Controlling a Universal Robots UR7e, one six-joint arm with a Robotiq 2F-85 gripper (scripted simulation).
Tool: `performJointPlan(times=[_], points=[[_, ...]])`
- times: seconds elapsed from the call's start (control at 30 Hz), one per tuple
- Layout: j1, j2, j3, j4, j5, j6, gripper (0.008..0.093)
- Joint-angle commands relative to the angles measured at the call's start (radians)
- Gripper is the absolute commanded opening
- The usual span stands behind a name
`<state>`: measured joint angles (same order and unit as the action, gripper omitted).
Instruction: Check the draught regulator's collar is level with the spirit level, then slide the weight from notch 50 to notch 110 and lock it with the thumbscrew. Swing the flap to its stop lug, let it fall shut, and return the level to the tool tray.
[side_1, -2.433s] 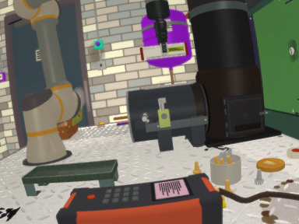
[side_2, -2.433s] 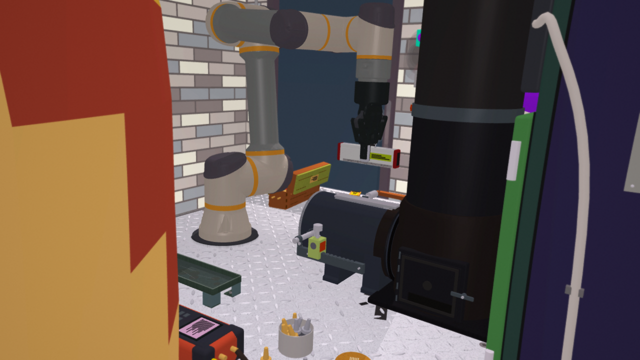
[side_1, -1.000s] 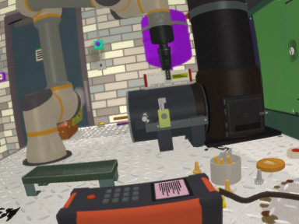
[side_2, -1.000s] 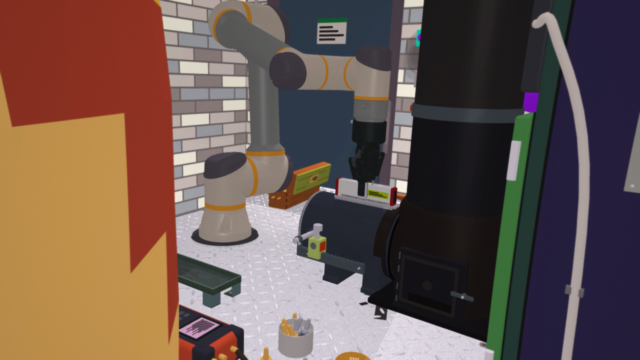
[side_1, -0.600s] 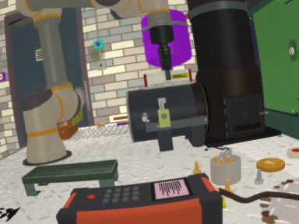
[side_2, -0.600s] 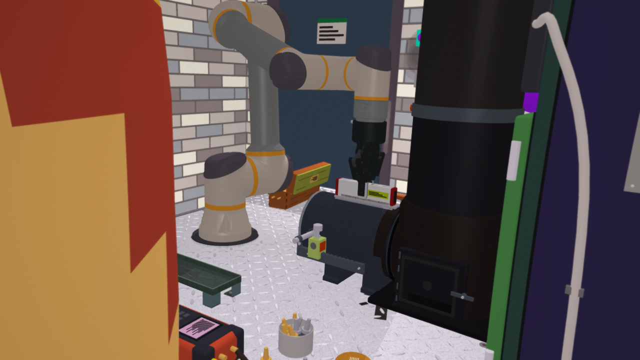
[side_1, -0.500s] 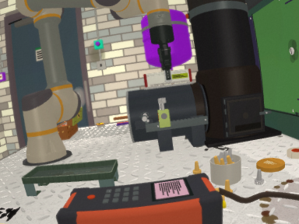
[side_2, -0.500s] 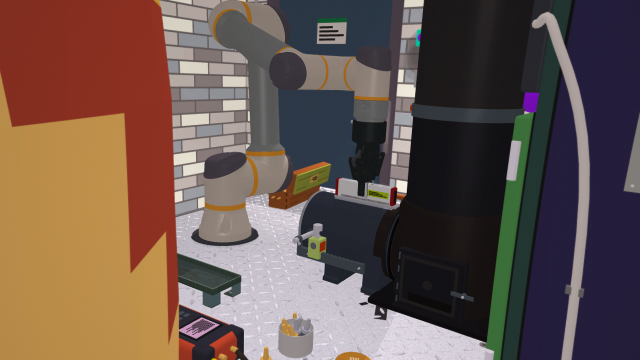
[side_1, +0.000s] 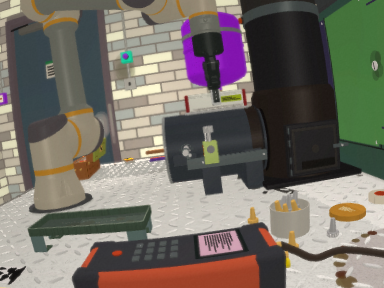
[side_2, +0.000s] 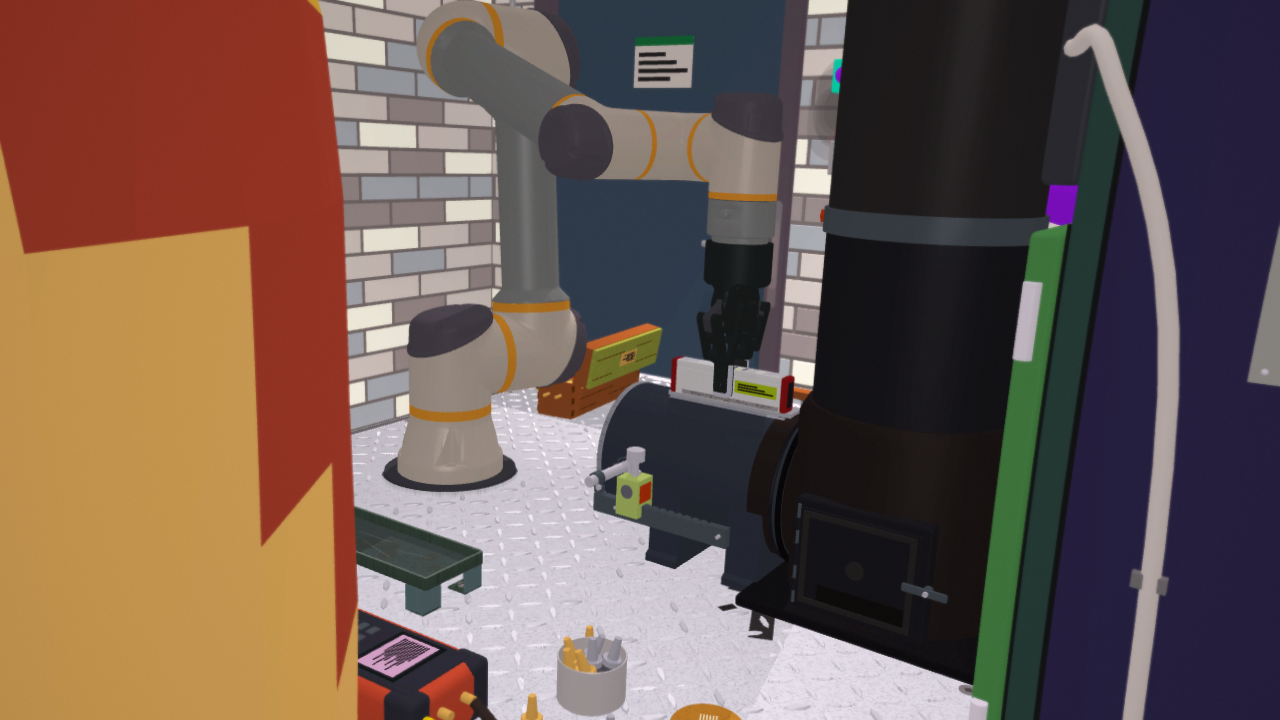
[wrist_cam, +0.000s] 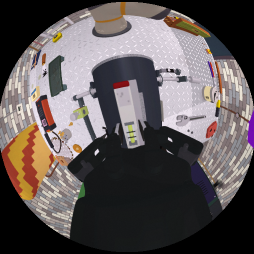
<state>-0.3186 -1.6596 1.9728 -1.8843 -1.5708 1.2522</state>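
Observation:
The spirit level (side_1: 215, 102) (side_2: 731, 384) (wrist_cam: 128, 112), white with red end caps and a yellow-green vial, lies along the top of the dark draught regulator collar (side_1: 212, 145) (side_2: 689, 448). My gripper (side_1: 214, 92) (side_2: 729, 381) (wrist_cam: 131, 133) stands straight over the level's middle with its fingers closed on its sides and holds it. The yellow-green sliding weight (side_1: 210, 151) (side_2: 633, 494) (wrist_cam: 80, 112) sits on the notched bar on the collar's side, with the grey thumbscrew (side_1: 208, 132) above it.
The black stove and flue pipe (side_1: 295, 90) (side_2: 913, 313) rise right beside the collar. The green tool tray (side_1: 91, 222) (side_2: 413, 553) (wrist_cam: 56, 76) stands empty on the floor, with an orange meter (side_1: 180, 257), a cup of bits (side_1: 289, 215) and an orange disc (side_1: 347, 210) nearer the front.

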Motion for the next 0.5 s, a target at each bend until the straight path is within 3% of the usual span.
performJointPlan(times=[0.0, 0.47], points=[[0.0, 0.0, 0.0, 0.0, 0.0, 0.0, 0.038], [0.0, -0.005, -0.013, 0.017, 0.0, 0.0, 0.038]])
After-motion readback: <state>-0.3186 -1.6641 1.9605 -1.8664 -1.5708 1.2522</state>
